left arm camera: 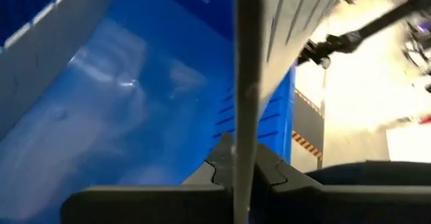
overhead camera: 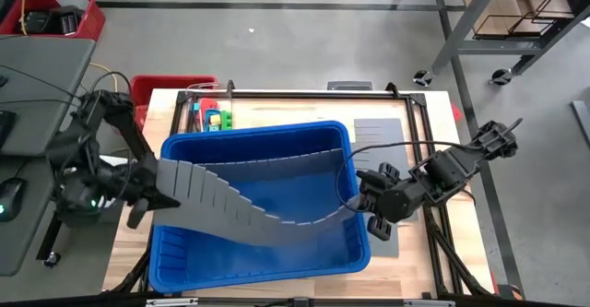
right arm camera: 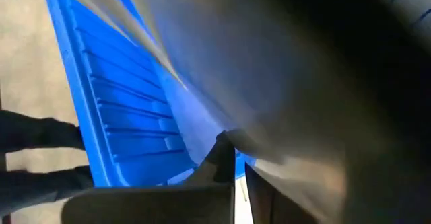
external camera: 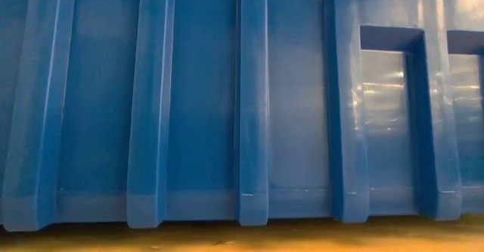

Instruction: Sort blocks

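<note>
Blue plastic fills the low view: the ribbed outer wall of the bin (external camera: pixel 249 101) stands right at the near edge of the wooden table (overhead camera: pixel 129 238). From above, a long grey slotted divider panel (overhead camera: pixel 249 196) bows across the bin, one end over the left rim, the other sagging toward the right rim. The left gripper (overhead camera: pixel 152 189) reaches in from the left, its arm folded back at the elbow, jaws pressed together on the panel's left end; its wrist view shows the panel edge-on between them (left arm camera: pixel 244 170). The right gripper (overhead camera: pixel 364 201) comes in low from the right, its arm stretched diagonally, jaws pinching the panel's other end at the bin's right rim. More grey panels (overhead camera: pixel 380 132) lie flat beyond it. Farthest back, the blocks (overhead camera: pixel 214 119) sit behind the bin's far-left corner, on the table.
</note>
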Robot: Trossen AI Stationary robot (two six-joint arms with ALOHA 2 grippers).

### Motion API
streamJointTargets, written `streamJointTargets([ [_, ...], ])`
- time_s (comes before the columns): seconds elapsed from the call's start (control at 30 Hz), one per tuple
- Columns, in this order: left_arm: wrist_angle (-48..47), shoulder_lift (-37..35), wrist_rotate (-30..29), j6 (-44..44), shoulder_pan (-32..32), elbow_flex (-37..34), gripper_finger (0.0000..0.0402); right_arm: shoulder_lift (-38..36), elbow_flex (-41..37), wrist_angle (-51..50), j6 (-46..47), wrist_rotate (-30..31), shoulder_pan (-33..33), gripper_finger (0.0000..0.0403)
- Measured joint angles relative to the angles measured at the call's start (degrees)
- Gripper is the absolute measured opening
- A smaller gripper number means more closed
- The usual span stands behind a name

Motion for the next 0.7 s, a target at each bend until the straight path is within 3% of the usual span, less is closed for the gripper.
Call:
streamJointTargets([
  [0.2,-0.43,2.98,-3.35,-5.86,-2.63,0.76,0.0002,-0.02,0.00,-1.89,1.38,0.61,-0.22,0.0000],
  [0.43,-6.20,3.39,-10.92,-5.63,-7.35,6.15,0.0002,-1.62,0.05,-4.14,7.52,4.50,-0.12,0.0000],
  [0.7,-6.90,2.37,-12.79,1.74,-8.26,6.96,0.0001,-1.46,0.11,-2.94,15.06,5.60,1.45,0.0001],
])
